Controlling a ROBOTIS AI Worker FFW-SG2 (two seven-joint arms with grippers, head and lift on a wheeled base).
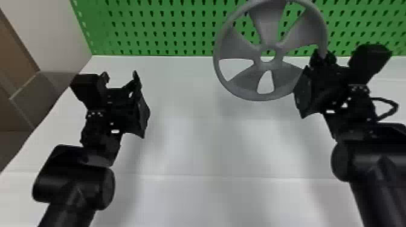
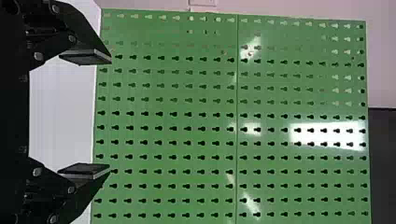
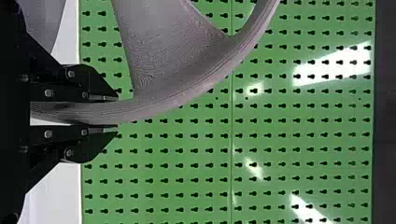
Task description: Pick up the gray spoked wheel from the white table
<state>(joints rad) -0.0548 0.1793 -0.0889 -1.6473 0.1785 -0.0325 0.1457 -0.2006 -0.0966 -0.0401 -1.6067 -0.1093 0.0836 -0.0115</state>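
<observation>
1 gray wheel (image 1: 267,28), cut off at the head view's top, is clamped by the right gripper (image 1: 323,55), the left gripper (image 1: 120,74) wide.

With the head view's centre taken as the dial's middle, the pegboard (image 1: 163,30) is set at twelve o'clock, behind the table (image 1: 181,142). Above the table, before the pegboard, the wheel (image 1: 267,30) is held between one and two o'clock. Its rim is gripped at the wheel's own three o'clock by the right gripper (image 1: 323,56), placed at two. The left gripper (image 1: 120,75) is placed at ten.
</observation>
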